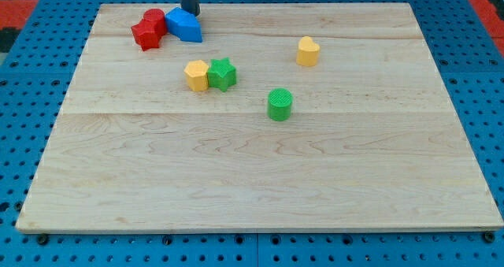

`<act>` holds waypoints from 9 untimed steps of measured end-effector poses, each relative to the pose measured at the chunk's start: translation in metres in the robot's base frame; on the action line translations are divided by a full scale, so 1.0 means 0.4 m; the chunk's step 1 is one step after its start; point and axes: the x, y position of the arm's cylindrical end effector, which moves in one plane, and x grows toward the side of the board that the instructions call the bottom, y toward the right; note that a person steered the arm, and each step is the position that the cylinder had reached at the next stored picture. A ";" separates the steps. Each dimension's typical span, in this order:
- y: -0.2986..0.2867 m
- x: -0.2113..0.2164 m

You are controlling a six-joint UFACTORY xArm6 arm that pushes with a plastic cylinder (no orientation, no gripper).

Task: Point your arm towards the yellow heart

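the yellow heart-shaped block (pixel 308 51) sits far right on the pale wooden tabletop (pixel 252 180), well apart from my tip (pixel 190 13). the approach looks barely begun; next calls for a long slide rightward, clear of others. the tool is a bare rod with nothing to spread, touching or just behind the blue angular block (pixel 184 25).

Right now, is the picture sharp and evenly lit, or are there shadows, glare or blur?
Camera view: lighting is soft and even; the pale wooden board shows no glare; each block, like the yellow heart-shaped block and the green round block, casts only a faint, short shadow; focus is fairly sharp throughout; my tip sits at the view's top, touching the blue block.
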 end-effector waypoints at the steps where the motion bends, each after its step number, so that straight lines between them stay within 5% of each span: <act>1: -0.010 -0.012; 5: 0.047 0.000; 7: 0.309 0.197; 9: 0.406 0.179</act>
